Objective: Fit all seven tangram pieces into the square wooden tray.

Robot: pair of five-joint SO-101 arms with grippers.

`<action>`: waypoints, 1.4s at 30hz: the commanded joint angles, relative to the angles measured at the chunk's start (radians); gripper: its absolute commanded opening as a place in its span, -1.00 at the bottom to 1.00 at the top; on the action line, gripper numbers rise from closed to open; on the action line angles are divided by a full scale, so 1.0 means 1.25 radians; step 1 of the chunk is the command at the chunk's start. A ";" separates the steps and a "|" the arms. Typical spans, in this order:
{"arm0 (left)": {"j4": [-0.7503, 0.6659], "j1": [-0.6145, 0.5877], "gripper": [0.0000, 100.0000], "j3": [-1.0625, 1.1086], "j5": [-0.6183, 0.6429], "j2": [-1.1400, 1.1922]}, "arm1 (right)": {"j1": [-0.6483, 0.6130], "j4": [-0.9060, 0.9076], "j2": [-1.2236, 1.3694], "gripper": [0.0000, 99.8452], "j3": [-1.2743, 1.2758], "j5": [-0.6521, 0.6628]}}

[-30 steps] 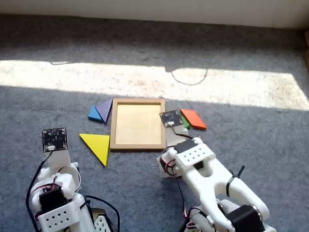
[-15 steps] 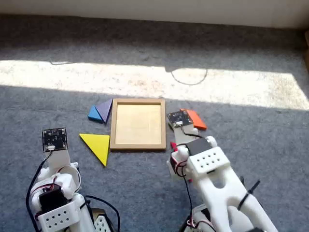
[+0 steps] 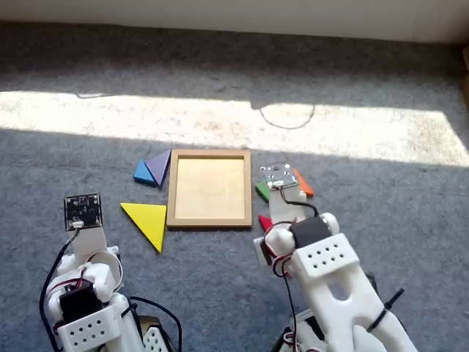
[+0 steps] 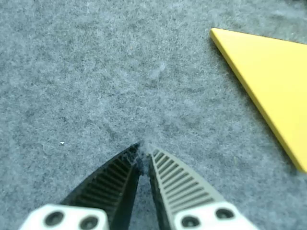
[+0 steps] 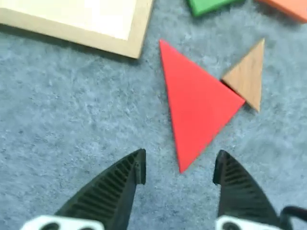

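Found square wooden tray (image 3: 174, 192) lying flat on grey carpet (image 3: 410, 213), with every visible piece outside it. Recorded large yellow triangle (image 3: 149, 218) just beside the tray's left edge, toward the robot-side corner. Recorded small blue triangle (image 3: 142, 174) and purple triangle (image 3: 159, 165) touching each other off the tray's far left corner. Noted green piece (image 3: 262, 191) and orange piece (image 3: 304, 183) right of the tray, both partly covered by camera board (image 3: 277, 174); shapes uncertain, orange one possibly a parallelogram. Logged large red triangle (image 5: 194, 100) on the carpet by the tray's robot-side right corner, apart from the rim, with small plain-wood triangle (image 5: 247, 76) touching its side away from the tray. Found right gripper (image 5: 180, 165) spread wide and holding nothing, low over the carpet, the red triangle's point between its jaws. Found left gripper (image 4: 144, 151) closed, tips nearly meeting, nothing held, over carpet left of the tray and apart from the yellow triangle.
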 commanded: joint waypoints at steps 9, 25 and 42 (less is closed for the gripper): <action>0.006 -0.008 -0.99 0.017 0.001 -0.025 | 0.009 -0.008 0.344 -0.30 -0.182 -0.010; 0.006 -0.008 -0.99 0.017 0.001 -0.025 | 0.008 -0.153 0.530 -0.30 -0.224 -0.010; 0.006 -0.008 -0.99 0.017 0.001 -0.025 | 0.048 -0.199 0.537 -0.30 -0.276 0.041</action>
